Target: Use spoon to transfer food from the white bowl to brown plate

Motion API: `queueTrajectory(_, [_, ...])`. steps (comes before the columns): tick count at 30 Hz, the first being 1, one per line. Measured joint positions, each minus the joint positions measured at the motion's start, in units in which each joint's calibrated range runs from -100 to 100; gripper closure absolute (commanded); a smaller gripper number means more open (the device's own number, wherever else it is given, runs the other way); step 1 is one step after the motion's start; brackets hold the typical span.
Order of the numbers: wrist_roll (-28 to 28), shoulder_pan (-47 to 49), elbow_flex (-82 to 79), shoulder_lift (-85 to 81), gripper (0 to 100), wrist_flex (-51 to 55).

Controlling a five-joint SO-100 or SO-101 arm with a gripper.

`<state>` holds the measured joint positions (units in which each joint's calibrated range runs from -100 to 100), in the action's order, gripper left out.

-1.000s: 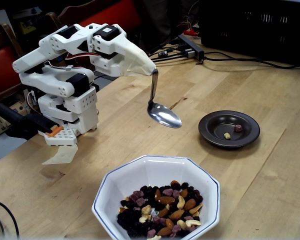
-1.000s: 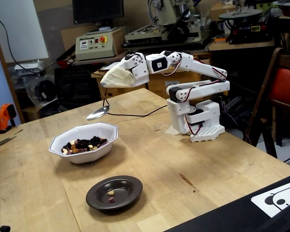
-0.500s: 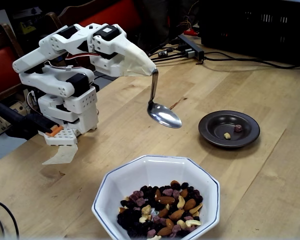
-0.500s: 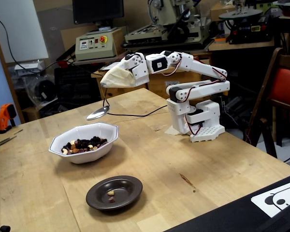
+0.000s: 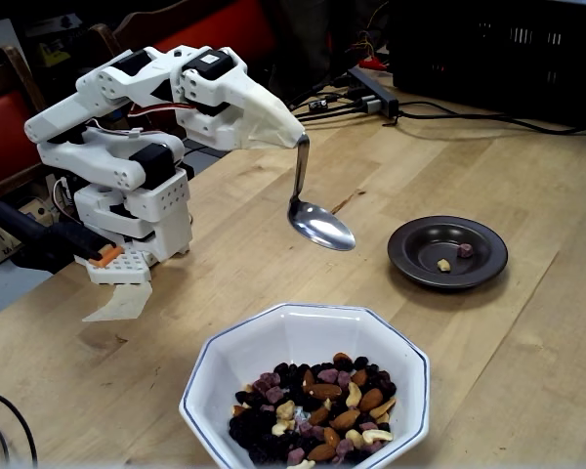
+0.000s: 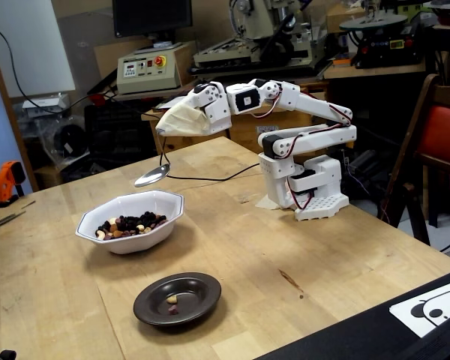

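Note:
My gripper is shut on the handle of the silver spoon, which hangs in the air with its oval bowl down and nothing in it. The spoon is above the table, near the white bowl and the brown plate, clear of both. Food, a mix of nuts and dried fruit, covers the bottom of the white bowl. In the plate's centre lie two small pieces.
The arm's white base stands on the wooden table. A loose white part lies by the base. Black cables and a dark crate run along the table's far edge. A red chair stands beside the table.

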<state>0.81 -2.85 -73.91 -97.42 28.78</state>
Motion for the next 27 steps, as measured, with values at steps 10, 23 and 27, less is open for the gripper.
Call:
queueTrajectory(10, [0.0,0.0,0.0,0.0,97,0.0])
queueTrajectory(23, [0.0,0.0,-11.6,0.0,97,0.1])
queueTrajectory(27, [0.1,0.0,-13.7,-0.3,97,0.1])
